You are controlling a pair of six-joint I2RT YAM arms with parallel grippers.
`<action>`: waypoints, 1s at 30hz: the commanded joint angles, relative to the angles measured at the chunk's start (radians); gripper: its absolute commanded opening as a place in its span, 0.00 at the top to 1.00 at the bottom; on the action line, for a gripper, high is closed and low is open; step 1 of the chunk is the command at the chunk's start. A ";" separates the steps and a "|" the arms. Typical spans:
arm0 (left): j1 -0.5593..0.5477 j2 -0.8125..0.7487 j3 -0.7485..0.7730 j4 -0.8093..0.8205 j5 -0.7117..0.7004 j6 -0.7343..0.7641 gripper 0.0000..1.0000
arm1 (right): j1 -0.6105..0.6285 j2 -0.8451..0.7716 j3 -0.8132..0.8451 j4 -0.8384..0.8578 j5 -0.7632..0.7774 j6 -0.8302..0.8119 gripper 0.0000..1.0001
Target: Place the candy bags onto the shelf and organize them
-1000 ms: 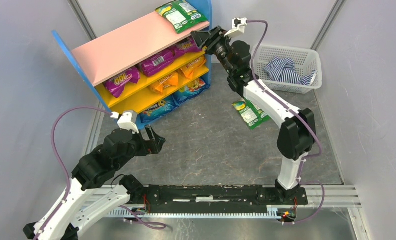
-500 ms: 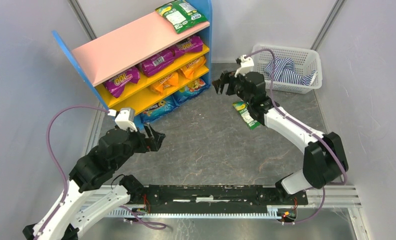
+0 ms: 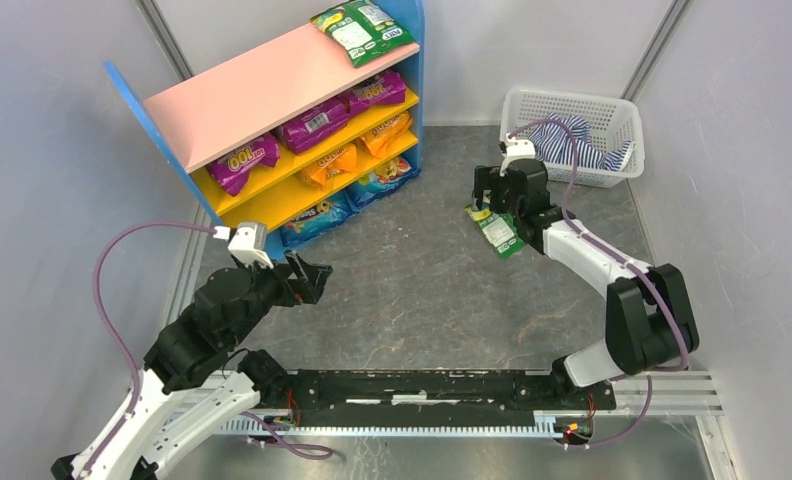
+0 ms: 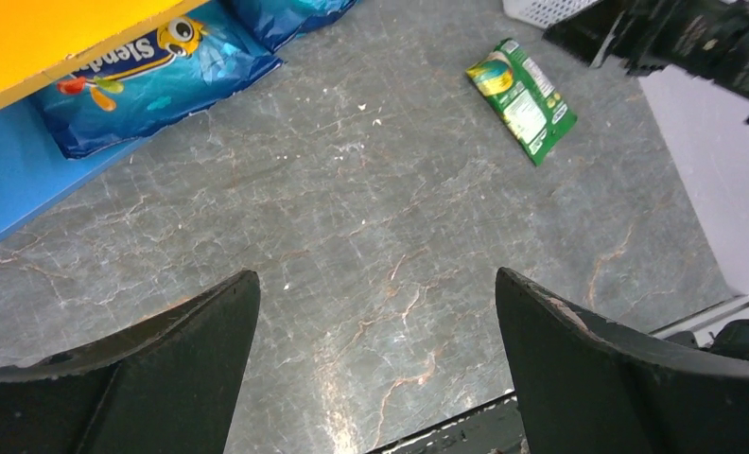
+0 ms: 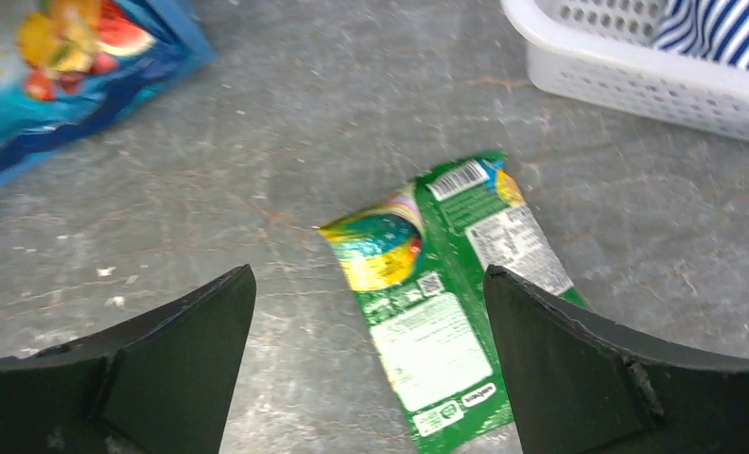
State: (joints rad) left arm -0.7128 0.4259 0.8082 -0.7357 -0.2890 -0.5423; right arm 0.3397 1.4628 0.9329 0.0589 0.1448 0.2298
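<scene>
The shelf (image 3: 262, 95) stands at the back left, with a green candy bag (image 3: 362, 30) on its pink top. Purple bags (image 3: 317, 120), orange bags (image 3: 330, 160) and blue bags (image 3: 317, 218) lie on its lower levels. Another green bag (image 3: 499, 232) lies flat on the floor, also in the right wrist view (image 5: 446, 312) and the left wrist view (image 4: 522, 99). My right gripper (image 3: 484, 190) is open and empty, well above that bag's far end. My left gripper (image 3: 312, 275) is open and empty above bare floor (image 4: 377, 274).
A white mesh basket (image 3: 570, 95) holding a striped blue-white cloth (image 3: 572, 135) stands at the back right, close behind the right gripper; its wall shows in the right wrist view (image 5: 617, 66). A blue bag (image 4: 144, 80) lies at the shelf's foot. Grey walls enclose the floor.
My right arm has drawn back from the shelf's right end and come down over the green bag on the floor. The left arm has barely shifted.
</scene>
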 commanded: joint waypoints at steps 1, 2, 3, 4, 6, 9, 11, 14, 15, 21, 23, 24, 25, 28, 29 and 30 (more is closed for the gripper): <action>0.004 -0.038 -0.009 0.060 -0.038 0.023 0.00 | -0.045 0.074 -0.006 -0.016 0.026 0.005 0.02; 0.004 -0.044 -0.010 0.060 -0.042 0.022 0.00 | -0.052 0.090 -0.006 -0.015 0.023 0.004 0.03; 0.004 -0.053 -0.011 0.059 -0.044 0.021 0.00 | -0.055 0.112 -0.003 -0.016 0.017 0.002 0.03; 0.004 -0.058 -0.013 0.059 -0.048 0.019 0.00 | -0.060 0.132 0.009 -0.027 0.005 -0.002 0.03; 0.004 -0.069 -0.018 0.060 -0.052 0.017 0.00 | -0.062 0.175 0.036 -0.055 -0.026 -0.004 0.05; 0.004 -0.076 -0.019 0.059 -0.055 0.015 0.00 | -0.063 0.193 0.026 -0.054 -0.070 0.007 0.05; 0.004 -0.078 -0.020 0.060 -0.056 0.016 0.00 | -0.062 0.196 0.011 -0.044 -0.088 0.011 0.05; 0.004 -0.076 -0.019 0.060 -0.056 0.016 0.00 | -0.062 0.214 0.008 -0.043 -0.096 0.005 0.05; 0.005 -0.074 -0.020 0.060 -0.054 0.017 0.00 | -0.063 0.222 0.012 -0.046 -0.087 0.001 0.05; 0.004 -0.064 -0.020 0.062 -0.052 0.018 0.00 | -0.060 0.272 0.034 -0.047 -0.074 -0.002 0.05; 0.004 -0.062 -0.019 0.062 -0.053 0.018 0.00 | -0.057 0.296 0.042 -0.057 -0.090 -0.002 0.05; 0.004 -0.061 -0.019 0.062 -0.054 0.018 0.00 | -0.054 0.302 0.042 -0.056 -0.096 0.004 0.06; 0.004 -0.061 -0.019 0.062 -0.055 0.018 0.00 | -0.045 0.308 0.038 -0.055 -0.106 0.006 0.06; 0.004 -0.055 -0.020 0.062 -0.054 0.018 0.00 | -0.014 0.318 0.024 -0.055 -0.126 0.023 0.07; 0.004 -0.052 -0.019 0.062 -0.052 0.018 0.00 | 0.002 0.320 0.016 -0.053 -0.135 0.032 0.07; 0.004 -0.047 -0.019 0.062 -0.050 0.019 0.00 | 0.023 0.320 0.008 -0.049 -0.142 0.042 0.07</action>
State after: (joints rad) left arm -0.7128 0.3595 0.7944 -0.7223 -0.3176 -0.5423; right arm 0.3000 1.7500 0.9524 0.0216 0.0696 0.2310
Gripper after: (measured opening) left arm 0.996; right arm 0.936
